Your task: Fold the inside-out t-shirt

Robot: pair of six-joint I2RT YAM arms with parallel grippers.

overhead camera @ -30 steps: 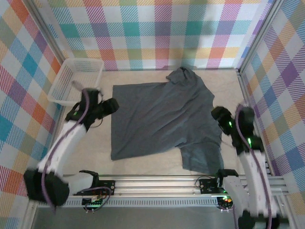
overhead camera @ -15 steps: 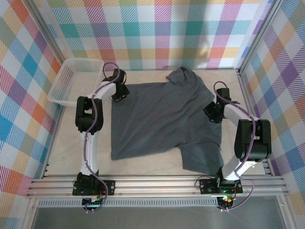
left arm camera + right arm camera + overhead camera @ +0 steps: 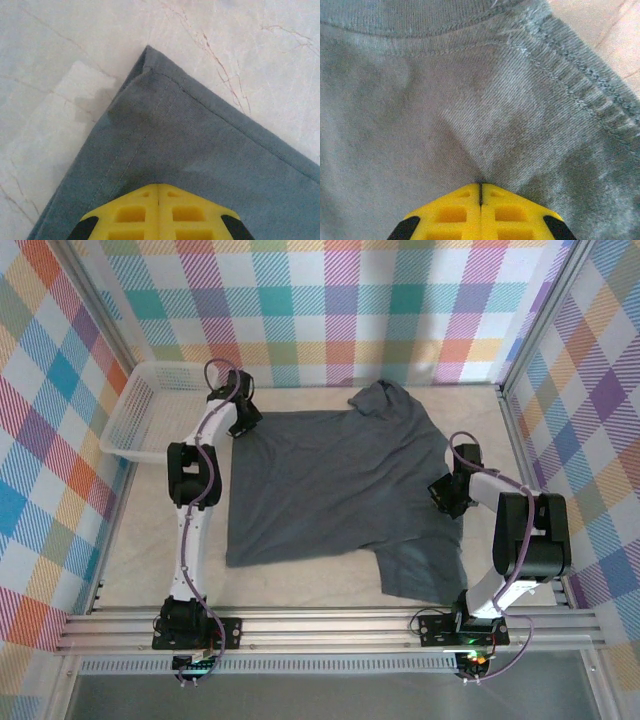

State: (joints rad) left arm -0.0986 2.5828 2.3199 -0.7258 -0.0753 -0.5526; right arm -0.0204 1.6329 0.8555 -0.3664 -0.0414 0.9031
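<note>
The slate blue-grey t-shirt (image 3: 200, 145) lies flat on a pale, veined table (image 3: 260, 45), one hemmed corner of it pointing to the upper left with a line of stitching running parallel to each edge. Well below that corner, at the bottom middle of the picture, the yellow fingers of the left gripper (image 3: 159, 186) are pressed together with no gap between them, pinching the cloth, which dimples faintly just above their tips. Left of and below the corner, a whiter rectangular patch (image 3: 55, 125) marks the table, its near side running under the shirt's edge.
</note>
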